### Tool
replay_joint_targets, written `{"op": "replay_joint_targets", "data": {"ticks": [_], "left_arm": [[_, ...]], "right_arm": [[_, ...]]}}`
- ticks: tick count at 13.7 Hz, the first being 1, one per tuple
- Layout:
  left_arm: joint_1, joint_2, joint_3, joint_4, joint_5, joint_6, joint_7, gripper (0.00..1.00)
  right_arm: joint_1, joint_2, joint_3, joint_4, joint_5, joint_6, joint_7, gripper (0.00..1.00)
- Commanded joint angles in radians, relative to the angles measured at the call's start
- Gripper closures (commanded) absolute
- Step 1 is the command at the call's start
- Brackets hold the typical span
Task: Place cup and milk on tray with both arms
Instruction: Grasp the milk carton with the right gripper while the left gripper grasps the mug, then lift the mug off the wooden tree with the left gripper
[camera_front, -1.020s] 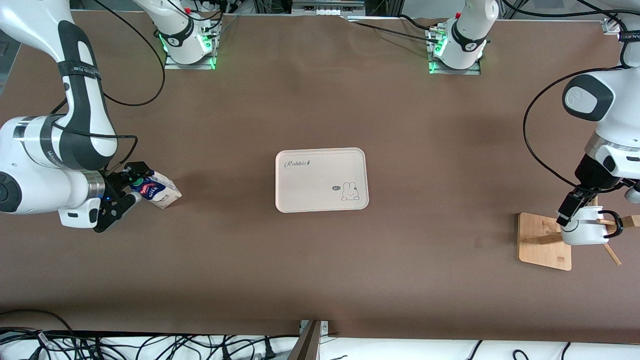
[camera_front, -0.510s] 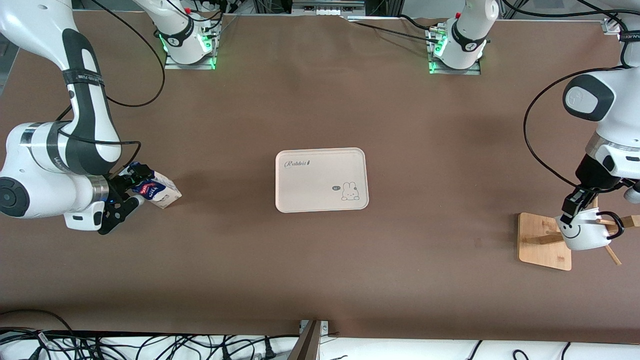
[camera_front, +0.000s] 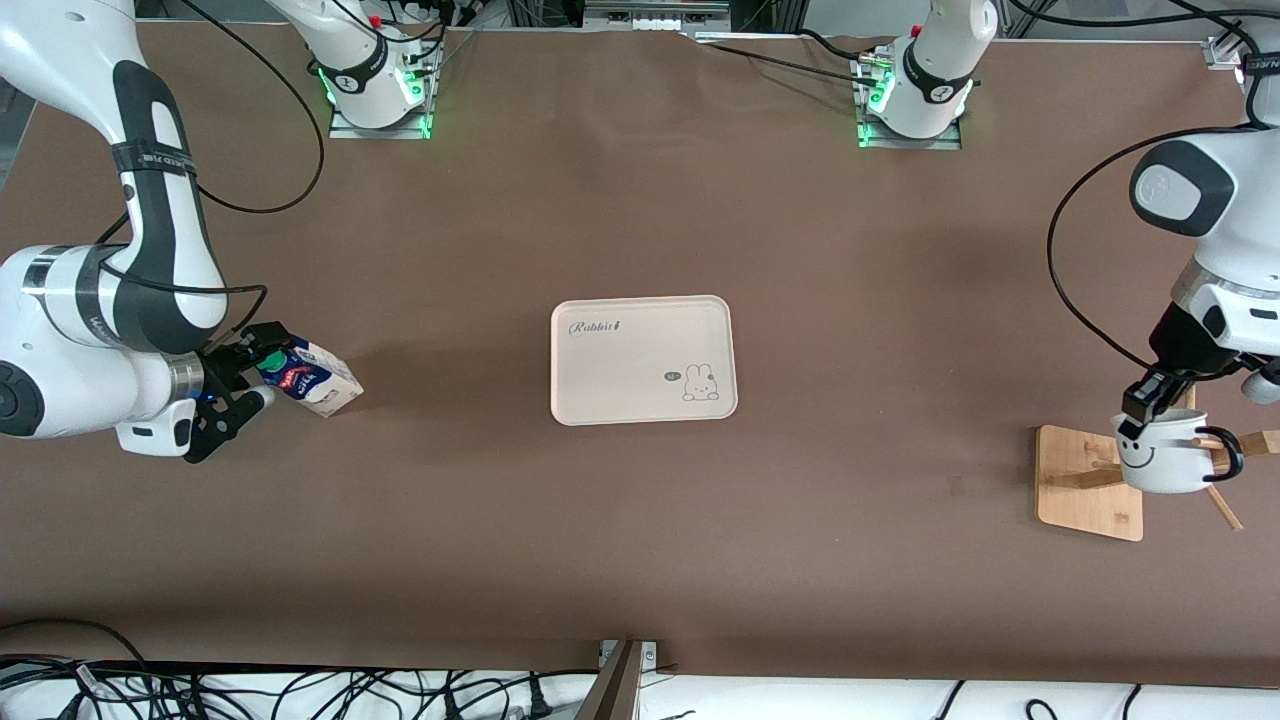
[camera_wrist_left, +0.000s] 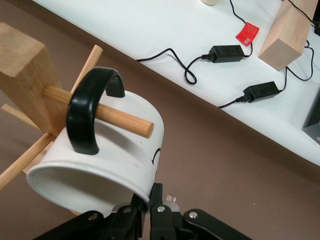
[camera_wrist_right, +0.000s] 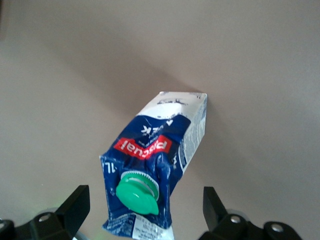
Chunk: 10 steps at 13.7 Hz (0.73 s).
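The cream tray (camera_front: 640, 350) lies in the middle of the table. The milk carton (camera_front: 318, 380) stands upright on the table toward the right arm's end, its green cap toward my right gripper (camera_front: 243, 385). In the right wrist view the carton (camera_wrist_right: 155, 150) sits between the open fingers (camera_wrist_right: 75, 205) of my right gripper (camera_wrist_right: 145, 210), untouched. My left gripper (camera_front: 1145, 400) is shut on the rim of the white smiley cup (camera_front: 1165, 460) over the wooden rack (camera_front: 1085, 485). In the left wrist view my left gripper (camera_wrist_left: 147, 202) pinches the cup (camera_wrist_left: 115, 150), whose black handle (camera_wrist_left: 85, 115) hangs over a peg (camera_wrist_left: 127, 121).
The rack's square wooden base stands near the table edge at the left arm's end, with pegs (camera_front: 1225, 510) sticking out. Both arm bases (camera_front: 375, 90) stand along the table's back edge. Cables and power bricks (camera_wrist_left: 227, 52) lie on a white surface off the table.
The left gripper has turned the cup on the peg, so the smiley face now shows. The right gripper shifted slightly at the carton's cap end; the carton has not moved.
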Motion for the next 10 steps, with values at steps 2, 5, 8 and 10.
{"op": "replay_joint_targets", "data": {"ticks": [2,5,8,10], "left_arm": [[0.001,-0.068,-0.031,0.038,-0.006,-0.201,0.061,1.00],[0.000,-0.068,-0.040,0.116,0.049,-0.329,0.059,1.00],[0.000,-0.066,-0.068,0.180,0.051,-0.458,0.059,1.00],[0.000,-0.063,-0.086,0.228,0.052,-0.544,0.059,1.00]], "right_arm": [[-0.005,-0.005,0.004,-0.018,-0.017,-0.015,-0.013,0.00],[-0.001,-0.001,0.004,-0.018,-0.017,-0.007,-0.009,0.00],[0.004,0.008,0.006,-0.026,-0.016,-0.002,-0.003,0.00],[0.004,0.011,0.006,-0.028,-0.016,0.001,-0.003,0.00]]}}
